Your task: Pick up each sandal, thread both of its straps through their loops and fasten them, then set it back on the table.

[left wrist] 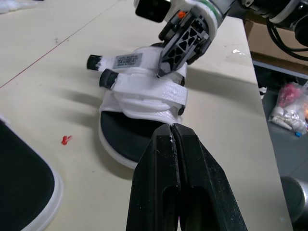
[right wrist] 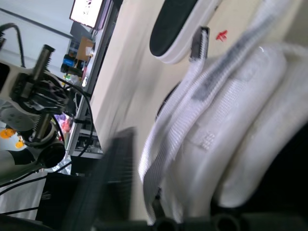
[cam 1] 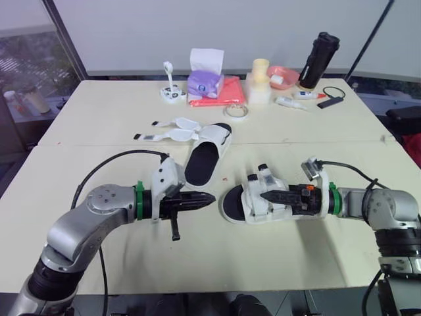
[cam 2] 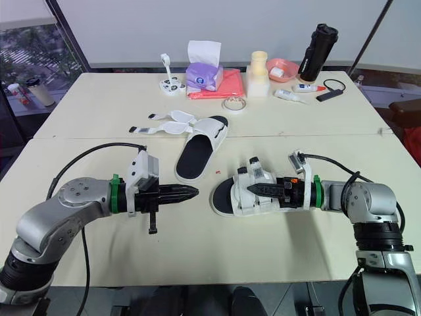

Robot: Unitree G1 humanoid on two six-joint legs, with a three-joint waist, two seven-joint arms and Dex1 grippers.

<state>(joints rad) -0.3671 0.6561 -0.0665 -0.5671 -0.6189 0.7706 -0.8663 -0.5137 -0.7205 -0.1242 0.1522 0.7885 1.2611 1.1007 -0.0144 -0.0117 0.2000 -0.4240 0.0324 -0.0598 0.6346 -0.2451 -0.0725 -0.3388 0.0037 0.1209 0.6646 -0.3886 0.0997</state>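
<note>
- Two sandals lie on the bench (cam 1: 99, 112): the near sandal (cam 1: 245, 204) in front, the far sandal (cam 1: 205, 158) behind with its straps splayed.
- The right end effector (cam 1: 264, 195) touches the near sandal; its jaws are partly open and closing.
- The left end effector (cam 1: 209, 199) is clenched and empty.

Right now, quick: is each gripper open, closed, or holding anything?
Left gripper: closed, holding nothing, hovering beside the near sandal.
Right gripper: tip on the near sandal's upper; partly open and closing.
</note>
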